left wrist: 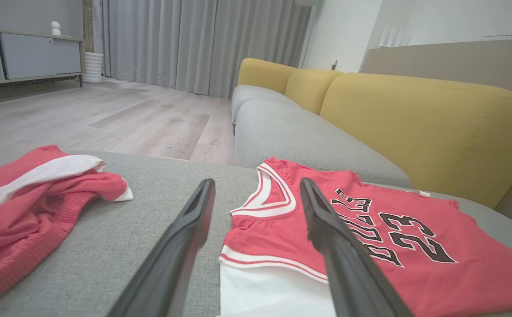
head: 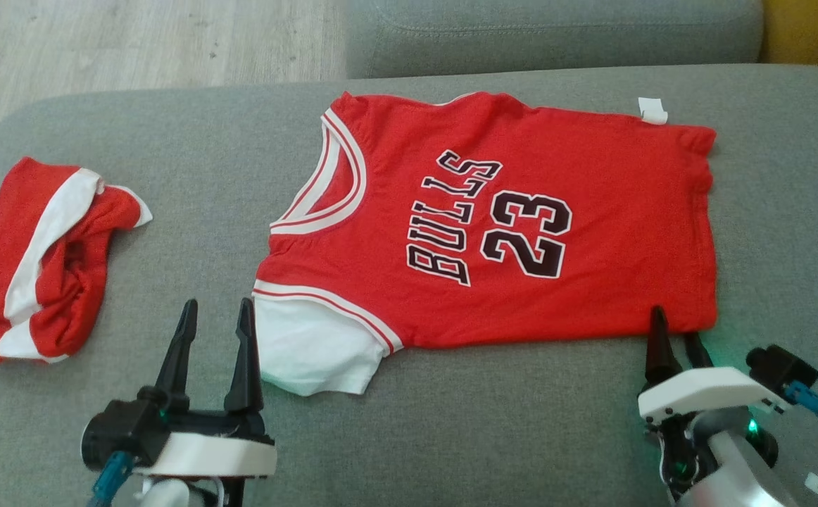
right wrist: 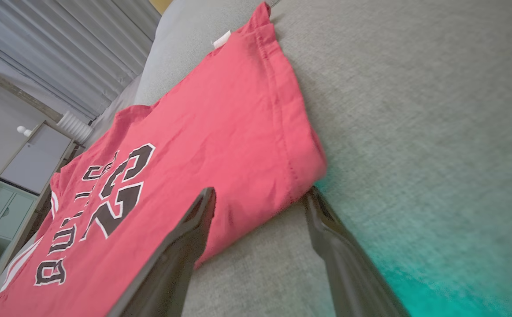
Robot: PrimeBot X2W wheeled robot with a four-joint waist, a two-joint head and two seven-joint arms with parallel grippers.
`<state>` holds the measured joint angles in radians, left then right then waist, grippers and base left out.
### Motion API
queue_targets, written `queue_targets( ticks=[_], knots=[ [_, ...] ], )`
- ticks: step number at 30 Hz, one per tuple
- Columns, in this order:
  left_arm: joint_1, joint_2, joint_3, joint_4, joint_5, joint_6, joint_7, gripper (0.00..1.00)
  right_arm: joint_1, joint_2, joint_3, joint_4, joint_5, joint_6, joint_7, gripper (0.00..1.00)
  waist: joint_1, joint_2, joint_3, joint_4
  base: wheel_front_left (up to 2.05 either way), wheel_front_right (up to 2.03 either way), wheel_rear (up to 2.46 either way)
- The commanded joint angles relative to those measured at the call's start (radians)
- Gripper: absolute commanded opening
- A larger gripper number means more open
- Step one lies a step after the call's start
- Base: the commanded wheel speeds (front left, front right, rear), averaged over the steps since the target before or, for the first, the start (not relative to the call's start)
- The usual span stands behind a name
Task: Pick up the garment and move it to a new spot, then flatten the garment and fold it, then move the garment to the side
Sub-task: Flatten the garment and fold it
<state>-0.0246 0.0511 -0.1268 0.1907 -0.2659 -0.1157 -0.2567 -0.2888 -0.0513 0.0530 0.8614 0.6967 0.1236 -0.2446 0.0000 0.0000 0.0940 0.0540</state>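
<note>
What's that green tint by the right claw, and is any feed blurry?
Right wrist view: green glow on the cushion beside the right claw, jersey hem there soft. Head view: same glow near the jersey's corner. Left wrist view: evenly lit, sharp.

I count one red Bulls jersey (head: 493, 225), one bunched red-and-white garment (head: 36, 260), one grey sofa seat (head: 451, 436), and two tools of mine: the left tool (head: 217, 304) and the right tool (head: 673, 324), two fingers each.

Open grey cushion (head: 191, 176) between crumpled shorts (head: 36, 260) and flat jersey (head: 493, 225), yellow backrest (left wrist: 414, 123) beyond.
</note>
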Motion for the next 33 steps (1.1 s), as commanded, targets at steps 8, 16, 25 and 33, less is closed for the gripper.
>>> queue_targets(
  ticks=[8, 16, 25, 33],
  knots=[
    [-0.055, -0.001, 0.036, -0.031, -0.004, -0.004, -0.005, 1.00, -0.087, 0.001, 0.074, 0.024, 0.029, 0.007, -0.008, 0.00, 0.0000, 0.0000, 0.019, 0.000, 0.00, 0.00, 0.00],
    [-0.047, -0.001, 0.041, -0.019, -0.009, -0.001, -0.005, 1.00, -0.047, -0.027, -0.062, -0.047, -0.044, 0.007, -0.017, 0.00, 0.0000, 0.0000, -0.010, -0.024, 0.00, 0.00, 0.00],
    [-0.029, -0.001, 0.040, -0.020, -0.015, 0.000, -0.005, 1.00, 0.057, -0.015, -0.226, -0.167, -0.223, 0.007, -0.017, 0.00, 0.0000, 0.0000, -0.040, -0.043, 0.00, 0.00, 0.00],
    [-0.025, -0.001, 0.023, -0.021, -0.027, 0.002, -0.005, 1.00, 0.007, -0.002, -0.325, -0.174, -0.432, 0.007, -0.017, 0.00, 0.0000, 0.0000, -0.038, -0.026, 0.00, 0.00, 0.00]
  ],
)
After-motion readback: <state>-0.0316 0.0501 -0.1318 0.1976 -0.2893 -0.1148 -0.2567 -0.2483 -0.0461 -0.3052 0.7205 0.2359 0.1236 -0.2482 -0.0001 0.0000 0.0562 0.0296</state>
